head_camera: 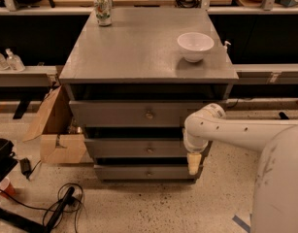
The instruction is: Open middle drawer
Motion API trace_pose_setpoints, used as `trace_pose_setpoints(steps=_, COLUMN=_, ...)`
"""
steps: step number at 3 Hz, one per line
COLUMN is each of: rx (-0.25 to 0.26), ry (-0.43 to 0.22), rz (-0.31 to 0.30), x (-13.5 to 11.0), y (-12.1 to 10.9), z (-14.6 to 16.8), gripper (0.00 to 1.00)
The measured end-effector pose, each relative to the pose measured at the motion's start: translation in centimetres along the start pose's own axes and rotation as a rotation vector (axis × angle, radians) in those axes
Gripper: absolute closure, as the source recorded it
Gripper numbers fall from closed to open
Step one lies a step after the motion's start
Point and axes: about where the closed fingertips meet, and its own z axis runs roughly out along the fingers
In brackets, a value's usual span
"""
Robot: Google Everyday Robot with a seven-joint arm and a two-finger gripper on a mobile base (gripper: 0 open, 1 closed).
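The white arm [245,132] stretches in from the right side of the view and lies almost level. At its end the wrist [201,127] bends sharply, so the last part turns straight down. The hand [193,163] hangs under this bend, a little right of the centre and rather low, with its cream-coloured tip pointing downward. The wide white body [279,188] fills the lower right corner.
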Motion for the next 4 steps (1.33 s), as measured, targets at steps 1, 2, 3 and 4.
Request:
trace_pose_setpoints(steps=1, rx=-0.006, ry=-0.001, rz=-0.011, x=-0.2, y=-1.0, z=2.3, gripper=0.0)
trace_pose_setpoints(steps=2, rx=0.0, ry=-0.009, rz=-0.015, x=0.0, y=-1.3, z=4.5, gripper=0.0)
trace_pose_setpoints(steps=3, rx=0.013, ry=-0.012, rz=-0.016, x=0.5, y=-2.0, z=6.3, gripper=0.0)
trace_pose_setpoints(steps=4, rx=0.019, ry=-0.007, rz=-0.014, x=0.9, y=-2.6, z=7.1, gripper=0.0)
